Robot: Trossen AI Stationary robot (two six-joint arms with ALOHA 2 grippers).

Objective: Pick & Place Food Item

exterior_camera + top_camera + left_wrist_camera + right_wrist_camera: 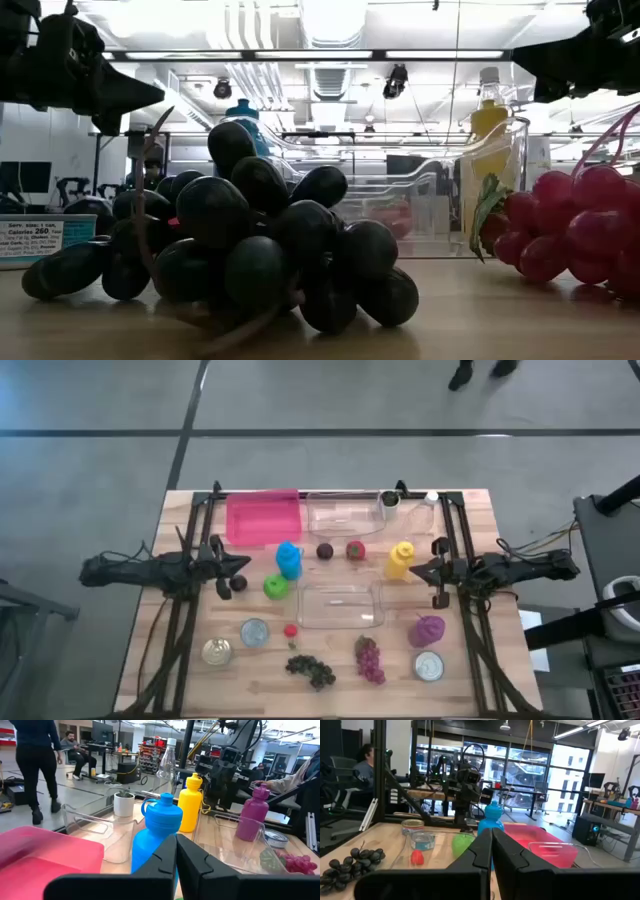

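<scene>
Left arm extends horizontally inward from the left side; left gripper (pixel 238 582) is closed, fingers together, holding nothing. Right arm mirrors it from the right side; right gripper (pixel 418 571) is likewise closed and empty, both raised above the bench.

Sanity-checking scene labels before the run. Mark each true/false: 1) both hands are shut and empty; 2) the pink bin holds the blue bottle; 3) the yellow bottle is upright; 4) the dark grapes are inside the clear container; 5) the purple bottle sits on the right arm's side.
1) True: the left hand and right hand are shut, holding nothing.
2) False: the blue bottle stands on the table, outside the pink bin.
3) True: the yellow bottle is upright.
4) False: the dark grapes lie on the table, in front of the clear container.
5) True: the purple bottle is on that side.
</scene>
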